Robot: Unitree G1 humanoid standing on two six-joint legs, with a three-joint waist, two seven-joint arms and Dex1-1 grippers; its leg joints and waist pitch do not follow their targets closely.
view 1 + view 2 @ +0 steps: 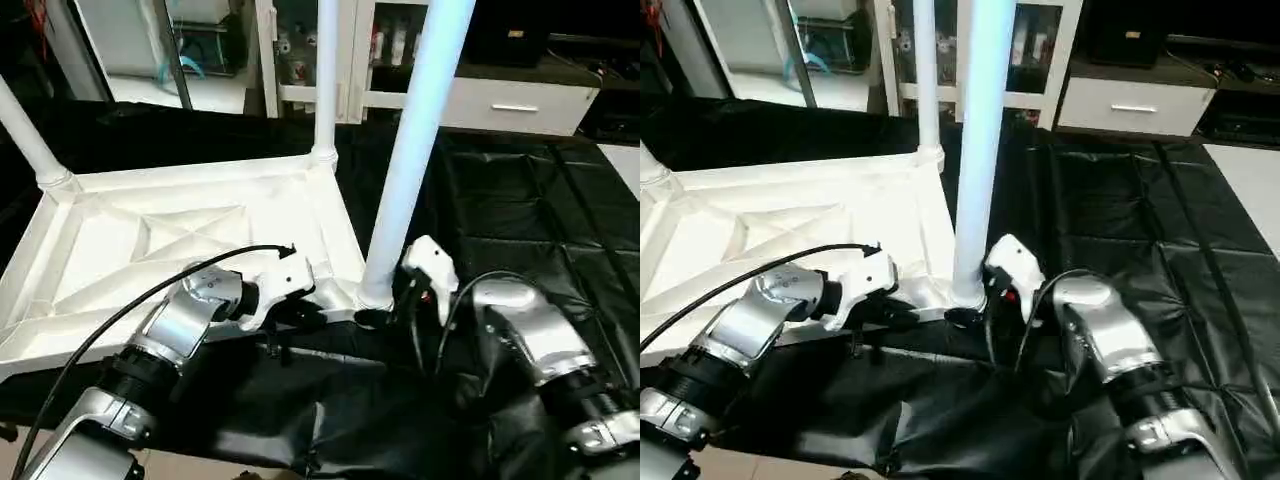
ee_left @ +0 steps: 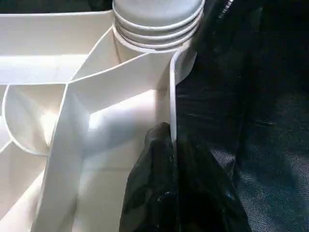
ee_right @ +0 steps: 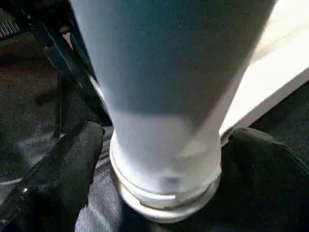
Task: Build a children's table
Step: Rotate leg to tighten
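White plastic, the tabletop lies ribbed side up on the black-covered work table, with three legs standing in its corner sockets. My left gripper is pinched tight on the tabletop's thin near rim, just beside the nearest leg. My right gripper stands wide, one finger on each side of that leg's base.

My left gripper is pinched closed, my right gripper spread wide, both forearms reaching forward.
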